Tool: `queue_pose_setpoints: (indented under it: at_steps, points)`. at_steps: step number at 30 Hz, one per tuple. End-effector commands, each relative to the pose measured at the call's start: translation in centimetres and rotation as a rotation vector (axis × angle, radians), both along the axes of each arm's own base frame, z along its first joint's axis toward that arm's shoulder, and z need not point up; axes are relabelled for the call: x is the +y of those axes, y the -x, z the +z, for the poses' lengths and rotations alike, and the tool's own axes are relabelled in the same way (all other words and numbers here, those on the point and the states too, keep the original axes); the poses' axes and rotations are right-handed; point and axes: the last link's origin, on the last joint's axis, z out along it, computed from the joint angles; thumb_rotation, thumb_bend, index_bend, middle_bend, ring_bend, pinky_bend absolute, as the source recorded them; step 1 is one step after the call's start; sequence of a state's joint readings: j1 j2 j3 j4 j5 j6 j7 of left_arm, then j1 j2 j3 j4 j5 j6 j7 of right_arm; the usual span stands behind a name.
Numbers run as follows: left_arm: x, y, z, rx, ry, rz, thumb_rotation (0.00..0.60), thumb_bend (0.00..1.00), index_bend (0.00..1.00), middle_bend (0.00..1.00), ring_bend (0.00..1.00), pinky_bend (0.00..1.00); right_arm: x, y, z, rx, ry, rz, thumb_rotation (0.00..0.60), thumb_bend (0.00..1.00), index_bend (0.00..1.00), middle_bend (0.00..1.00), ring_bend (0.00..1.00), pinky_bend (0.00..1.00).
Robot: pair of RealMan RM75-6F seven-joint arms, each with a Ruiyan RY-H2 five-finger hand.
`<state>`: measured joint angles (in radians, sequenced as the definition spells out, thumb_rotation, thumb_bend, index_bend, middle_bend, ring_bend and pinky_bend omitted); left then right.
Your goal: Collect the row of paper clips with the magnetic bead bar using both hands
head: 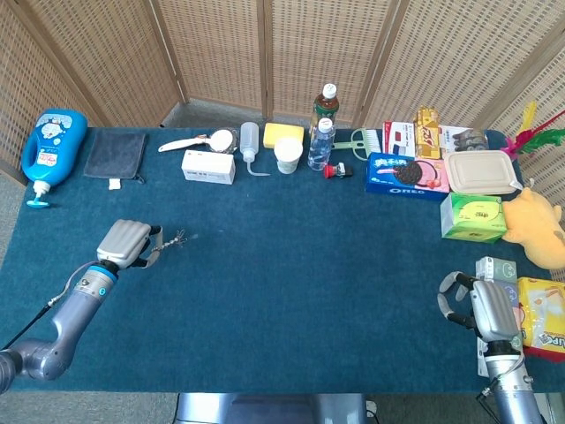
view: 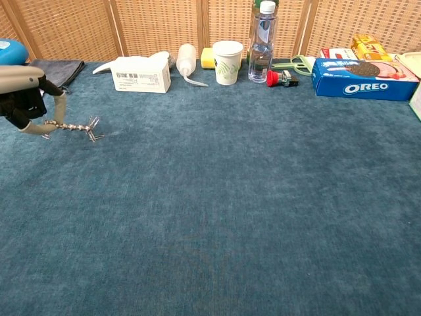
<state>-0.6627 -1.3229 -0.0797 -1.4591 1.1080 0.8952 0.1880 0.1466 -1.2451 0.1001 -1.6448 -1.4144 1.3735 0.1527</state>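
Observation:
My left hand (head: 126, 242) (view: 23, 95) is at the left side of the blue table and pinches one end of the magnetic bead bar (view: 74, 126) (head: 168, 242). The bar points right, low over the cloth. A small cluster of paper clips (view: 94, 130) (head: 180, 238) clings to its free end. One loose clip shows on the cloth by my left fingertips. My right hand (head: 491, 311) rests at the near right edge of the table, fingers curled, holding nothing; the chest view does not show it.
Along the back edge stand a white box (view: 140, 73), a squeeze bottle (view: 186, 60), a paper cup (view: 227, 62), a water bottle (view: 262, 41) and an Oreo box (view: 364, 78). A blue bottle (head: 53, 148) and grey cloth (head: 116, 155) lie back left. Snack boxes crowd the right side.

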Motion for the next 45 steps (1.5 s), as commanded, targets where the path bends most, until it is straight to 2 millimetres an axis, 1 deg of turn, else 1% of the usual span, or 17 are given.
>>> queue_pose_setpoints:
  at_steps: [1,8,12,27,32,37,42,45]
  points:
    - [0.0,0.6,-0.3,-0.003,0.001,0.022,0.600,0.71,0.61,0.93,1.00,1.00,0.0,0.0,0.0,0.001,-0.002,0.000,0.600,0.41,0.56,0.61,0.61,0.83]
    - [0.2,1.4,-0.8,0.002,0.000,0.044,0.600,0.71,0.61,0.93,1.00,1.00,0.0,-0.1,-0.1,0.004,-0.004,-0.005,0.600,0.41,0.56,0.61,0.61,0.83]
    - [0.5,1.5,-1.1,0.004,0.001,0.044,0.600,0.71,0.61,0.93,1.00,1.00,0.0,-0.1,-0.1,0.006,-0.007,-0.006,0.600,0.41,0.56,0.61,0.61,0.83]
    - [1.4,-0.1,-1.6,-0.009,0.006,0.002,0.600,0.71,0.61,0.93,1.00,1.00,0.1,0.2,0.0,0.005,-0.006,-0.026,0.600,0.41,0.57,0.61,0.62,0.83]
    - [1.5,-0.6,-1.0,-0.012,-0.007,-0.014,0.600,0.71,0.61,0.93,1.00,1.00,0.1,0.3,0.1,0.006,-0.005,-0.029,0.600,0.41,0.57,0.61,0.62,0.83]
    - [1.5,-1.0,0.1,-0.013,-0.028,-0.035,0.600,0.71,0.61,0.93,1.00,1.00,0.0,0.2,0.0,0.004,-0.006,-0.025,0.600,0.41,0.57,0.61,0.62,0.83]
    - [1.4,-1.1,1.1,-0.009,-0.043,-0.046,0.600,0.71,0.61,0.93,1.00,1.00,-0.1,0.1,-0.1,0.005,-0.011,-0.023,0.600,0.41,0.57,0.61,0.62,0.83]
    - [1.4,-0.9,1.3,-0.007,-0.044,-0.040,0.600,0.71,0.61,0.93,1.00,1.00,-0.2,0.0,-0.1,0.002,-0.013,-0.018,0.600,0.41,0.57,0.61,0.62,0.83]
